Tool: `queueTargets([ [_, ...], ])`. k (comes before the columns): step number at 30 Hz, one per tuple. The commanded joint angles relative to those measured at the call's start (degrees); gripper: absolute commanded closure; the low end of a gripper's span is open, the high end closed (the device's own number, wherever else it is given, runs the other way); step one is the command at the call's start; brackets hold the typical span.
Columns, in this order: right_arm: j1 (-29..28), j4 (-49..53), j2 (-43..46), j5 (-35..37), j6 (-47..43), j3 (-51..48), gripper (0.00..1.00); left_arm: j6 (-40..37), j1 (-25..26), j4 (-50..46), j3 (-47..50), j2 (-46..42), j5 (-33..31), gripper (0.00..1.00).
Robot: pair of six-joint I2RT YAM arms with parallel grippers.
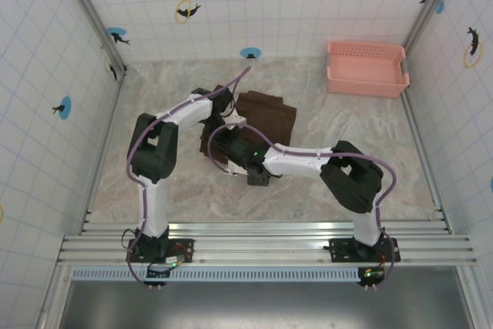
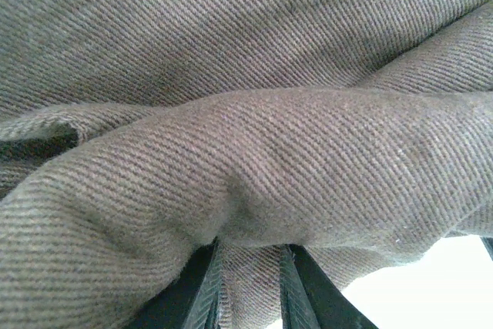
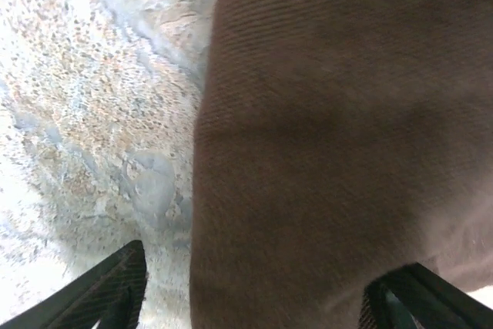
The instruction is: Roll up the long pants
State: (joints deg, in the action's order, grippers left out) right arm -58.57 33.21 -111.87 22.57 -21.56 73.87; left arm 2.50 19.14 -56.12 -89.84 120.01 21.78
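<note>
The long pants (image 1: 268, 115) lie as a dark brown folded bundle in the middle of the marble table. My left gripper (image 1: 223, 105) is at the bundle's left edge; in the left wrist view its fingers (image 2: 199, 292) stand close together with a fold of the brown twill cloth (image 2: 254, 167) loose between them. My right gripper (image 1: 220, 144) sits at the bundle's near edge. In the right wrist view its fingers (image 3: 115, 290) are spread wide apart over the table, and a thick edge of the pants (image 3: 339, 152) lies between them.
A pink basket (image 1: 367, 68) stands at the back right by the tiled wall. Bare marble table (image 1: 347, 125) lies between the pants and the basket, and more lies to the left (image 1: 146, 86). Metal rails (image 1: 262, 240) run along the near edge.
</note>
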Motion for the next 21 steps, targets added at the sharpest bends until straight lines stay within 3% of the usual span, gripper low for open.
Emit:
queueTargets([
  [1,-0.86,-3.42,-2.98,2.95,-3.41,-0.85,0.29,-2.06,0.17,-0.83,0.72,4.01,-2.09,0.74],
  [3,-1.19,-2.60,-4.49,2.93,-5.31,-0.65,0.37,-2.54,-0.06,-1.35,0.72,3.88,-1.63,0.73],
  [7,-0.96,-3.03,-6.80,2.81,-8.51,-0.93,0.41,-3.88,-0.26,-2.62,1.86,2.89,-1.22,0.69],
  [9,-0.48,-1.94,-7.56,1.87,-9.01,0.04,0.50,-4.17,-0.70,-2.46,3.55,1.81,-0.38,0.67],
  [13,1.06,3.66,-7.24,-5.55,-8.87,3.16,0.75,-3.04,-2.40,-1.53,8.41,-1.81,2.56,0.60],
  [17,1.82,8.18,-4.97,-12.41,-8.35,5.28,0.83,-1.15,-3.79,0.13,14.36,-7.95,3.64,0.50],
  [21,3.37,14.70,-2.49,-23.30,-7.09,9.15,0.85,0.90,-4.31,-0.45,16.63,-16.45,1.54,0.44],
])
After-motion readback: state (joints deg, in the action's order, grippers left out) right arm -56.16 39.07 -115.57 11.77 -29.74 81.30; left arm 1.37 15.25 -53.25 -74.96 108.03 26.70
